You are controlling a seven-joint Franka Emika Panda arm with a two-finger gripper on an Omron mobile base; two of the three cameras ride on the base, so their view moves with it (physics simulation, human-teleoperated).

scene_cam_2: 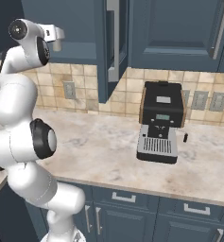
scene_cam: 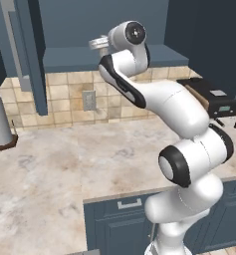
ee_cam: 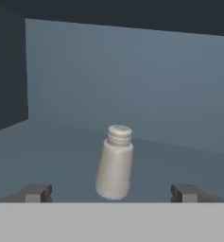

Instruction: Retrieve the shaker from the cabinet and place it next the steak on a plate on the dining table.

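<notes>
The shaker [ee_cam: 114,165], a small grey-beige cylinder with a ribbed cap, stands on the floor of the open cabinet [ee_cam: 132,75]. My gripper [ee_cam: 112,193] is open, and the shaker's base sits between its two fingertips [ee_cam: 38,193] without touching either. From the left base view my hand [scene_cam: 98,44] reaches up into the dark blue cabinet [scene_cam: 74,25], whose door [scene_cam: 32,55] hangs open to the left. The steak, the plate and the dining table are out of view.
A black coffee machine [scene_cam_2: 161,120] stands on the marbled counter [scene_cam_2: 99,151] to the right of the arm. A grey paper roll on a brown base [scene_cam: 0,122] stands at the left. The open door's edge [scene_cam_2: 111,42] juts out over the counter.
</notes>
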